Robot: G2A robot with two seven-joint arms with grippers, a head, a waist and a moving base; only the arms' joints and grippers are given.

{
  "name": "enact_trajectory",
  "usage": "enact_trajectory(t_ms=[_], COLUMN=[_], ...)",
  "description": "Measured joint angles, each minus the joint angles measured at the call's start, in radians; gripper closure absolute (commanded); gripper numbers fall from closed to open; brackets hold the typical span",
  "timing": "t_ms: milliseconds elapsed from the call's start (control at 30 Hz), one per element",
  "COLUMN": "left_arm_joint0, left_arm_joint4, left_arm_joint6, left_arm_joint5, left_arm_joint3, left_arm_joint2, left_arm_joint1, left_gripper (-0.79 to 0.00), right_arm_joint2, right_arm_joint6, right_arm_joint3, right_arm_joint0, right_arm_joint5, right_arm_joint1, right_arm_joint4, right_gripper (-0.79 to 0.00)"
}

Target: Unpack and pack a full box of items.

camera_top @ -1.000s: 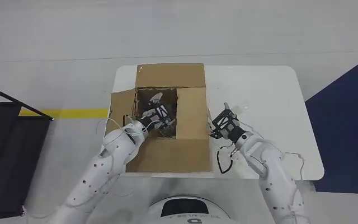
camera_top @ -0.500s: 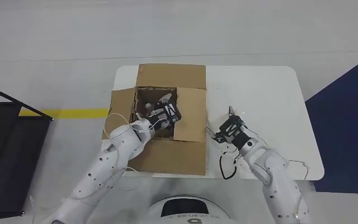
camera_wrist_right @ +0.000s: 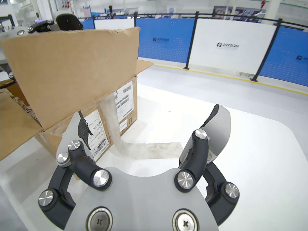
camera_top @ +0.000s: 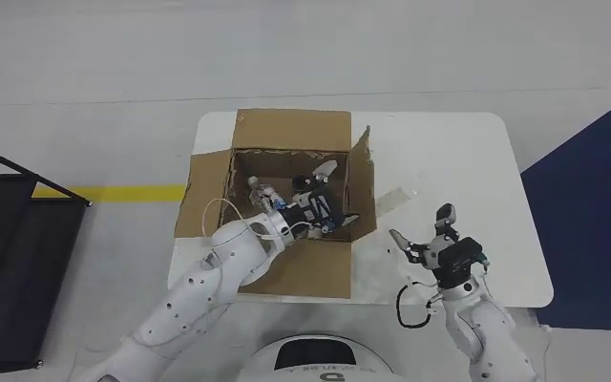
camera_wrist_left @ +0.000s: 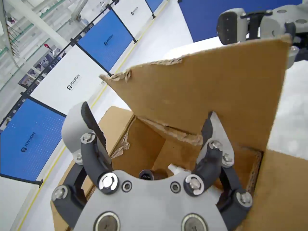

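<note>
The cardboard box (camera_top: 305,270) stands on the left half of the white table (camera_top: 449,153) with its far, left and near flaps folded out. Its right flap (camera_top: 361,181) stands upright. My left gripper (camera_top: 336,194) is open over the right part of the box mouth, right against the inner face of that right flap (camera_wrist_left: 204,92). A clear bottle (camera_top: 259,198) and dark items (camera_top: 301,181) lie inside. My right gripper (camera_top: 422,229) hovers open and holds nothing, over the table right of the box (camera_wrist_right: 72,61). In the wrist views the left gripper (camera_wrist_left: 149,126) and right gripper (camera_wrist_right: 149,118) both have spread fingers.
A loose strip of tape (camera_wrist_right: 144,146) trails from the box's labelled side wall (camera_wrist_right: 125,104) across the table. Bare tabletop stretches to the right and far right of the box. A black frame (camera_top: 29,181) stands off the table's left.
The right flap, lying shut over the box a second ago, now stands upright. My left gripper swept right across the opening. My right gripper drew back from the box toward the table's near right.
</note>
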Motion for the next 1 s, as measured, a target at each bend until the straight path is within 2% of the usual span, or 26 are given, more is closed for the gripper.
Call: enact_trajectory(t_ms=[100,233,333,400,533,667,733,867,1000], left_arm_joint0=[-0.039,-0.076,-0.081,-0.066,0.013,0.16,0.227,0.363,0.432], left_arm_joint4=[0.029,0.027,-0.013,-0.056,-0.125,-0.189,-0.231,-0.383,-0.502], left_arm_joint6=[-0.024,-0.034,-0.019,0.005,0.061,0.143,0.188,0.301,0.357], left_arm_joint5=[0.034,0.076,0.109,0.122,0.115,0.086,0.072,0.049,0.009], left_arm_joint3=[0.054,0.109,0.098,0.062,-0.048,-0.16,-0.182,-0.148,-0.056], left_arm_joint2=[0.067,0.122,0.104,0.058,-0.099,-0.334,-0.439,-0.655,-0.788], left_arm_joint1=[-0.021,-0.046,-0.052,-0.046,-0.014,0.028,0.041,0.058,0.064], left_gripper=[-0.785,-0.785,-0.785,-0.785,-0.785,-0.785,-0.785,-0.785,-0.785], right_arm_joint2=[0.023,0.032,0.038,0.046,0.068,0.088,0.092,0.062,-0.032], right_arm_joint6=[-0.127,-0.219,-0.215,-0.195,-0.15,-0.064,-0.011,0.175,0.399], right_arm_joint3=[0.034,0.055,0.046,0.035,0.003,-0.074,-0.097,-0.128,-0.115], right_arm_joint0=[-0.054,-0.095,-0.095,-0.081,-0.039,0.019,0.063,0.21,0.383], right_arm_joint5=[0.012,0.019,0.019,0.001,-0.05,-0.104,-0.145,-0.26,-0.312], right_arm_joint1=[-0.001,-0.001,0.001,0.003,0.01,0.019,0.023,0.033,0.035], right_arm_joint4=[0.029,0.033,0.023,0.027,0.029,0.007,0.026,0.084,0.145], right_gripper=[-0.785,-0.785,-0.785,-0.785,-0.785,-0.785,-0.785,-0.785,-0.785])
